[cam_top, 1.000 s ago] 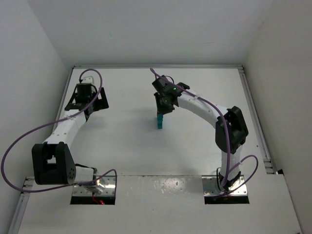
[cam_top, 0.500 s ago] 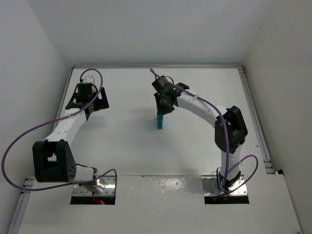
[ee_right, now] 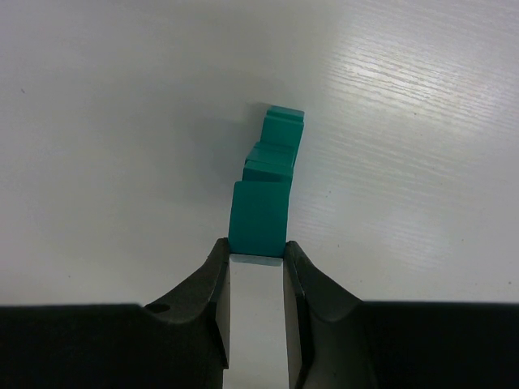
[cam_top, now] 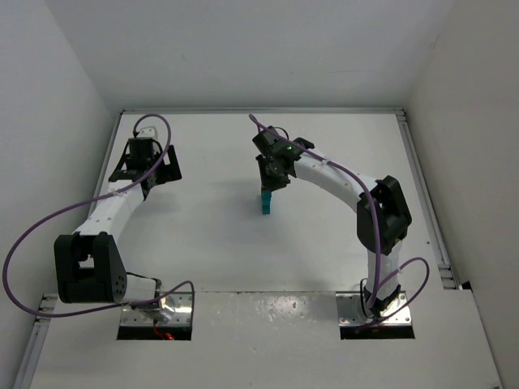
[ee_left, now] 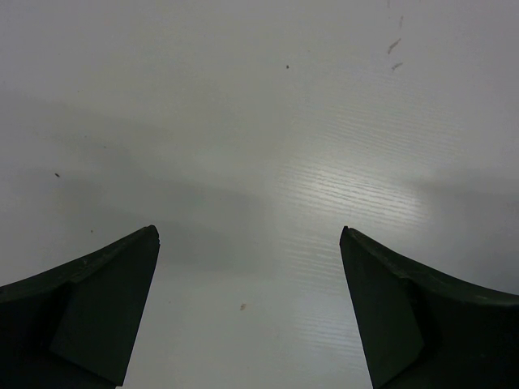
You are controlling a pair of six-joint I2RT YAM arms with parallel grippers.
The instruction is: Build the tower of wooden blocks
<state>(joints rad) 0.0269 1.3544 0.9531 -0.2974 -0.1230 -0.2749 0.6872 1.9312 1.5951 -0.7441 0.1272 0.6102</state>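
The tower (cam_top: 266, 203) of teal-green wood blocks stands upright near the table's middle. In the right wrist view I look down on it: the top block (ee_right: 258, 217) is nearest, and the lower blocks (ee_right: 276, 150) show slightly offset beyond it. My right gripper (ee_right: 256, 258) is above the tower, with its fingertips (ee_right: 217, 263) pressed against both sides of the top block; it also shows in the top view (cam_top: 270, 185). My left gripper (ee_left: 250, 239) is open and empty over bare table at the far left (cam_top: 146, 174). No loose blocks are in view.
The white table (cam_top: 211, 227) has walls at the back and on both sides. A raised rail (cam_top: 422, 178) runs along its right edge. Purple cables (cam_top: 32, 235) loop beside each arm.
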